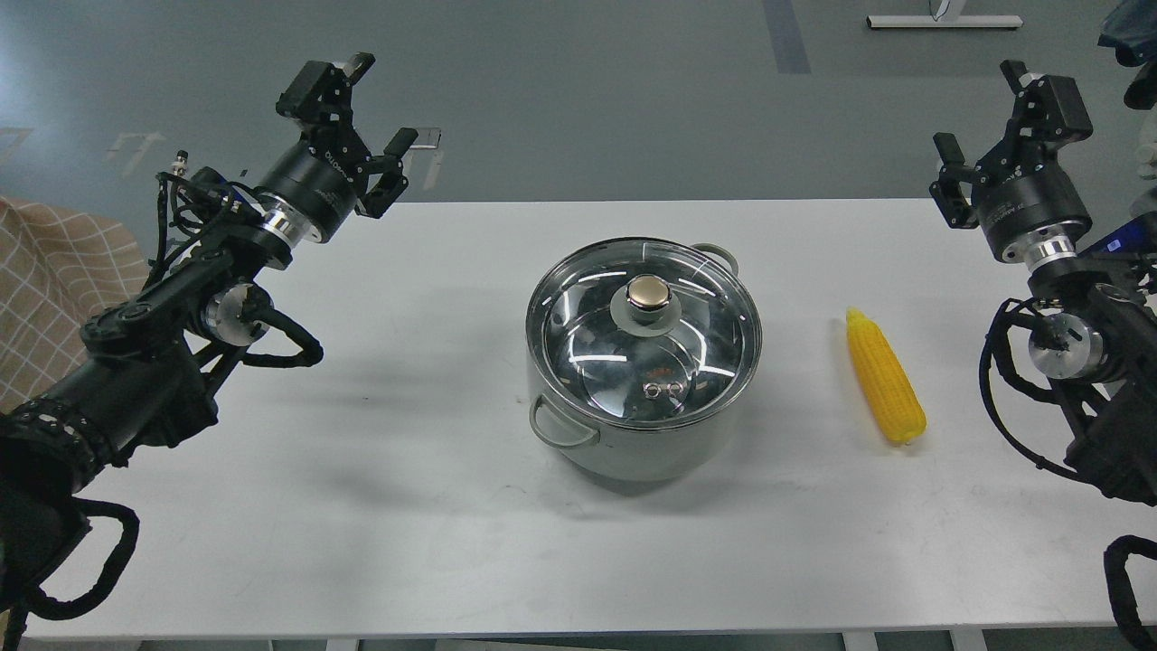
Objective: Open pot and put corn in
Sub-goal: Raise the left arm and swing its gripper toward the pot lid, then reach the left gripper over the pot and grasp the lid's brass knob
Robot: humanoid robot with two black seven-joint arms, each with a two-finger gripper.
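Note:
The pale grey-green pot (633,452) stands at the middle of the white table (362,506), with a round glass lid (587,316) with a gold knob (649,291) resting on it. The yellow corn (884,377) lies on the table to the pot's right, its tip pointing away from me. My left gripper (372,107) is open and empty, raised above the table's far left edge. My right gripper (994,117) is open and empty, raised above the far right corner, beyond the corn.
A checked cloth (45,289) shows at the left edge, off the table. Grey floor lies beyond the table's far edge. A white frame base (945,20) stands on the floor at the top right.

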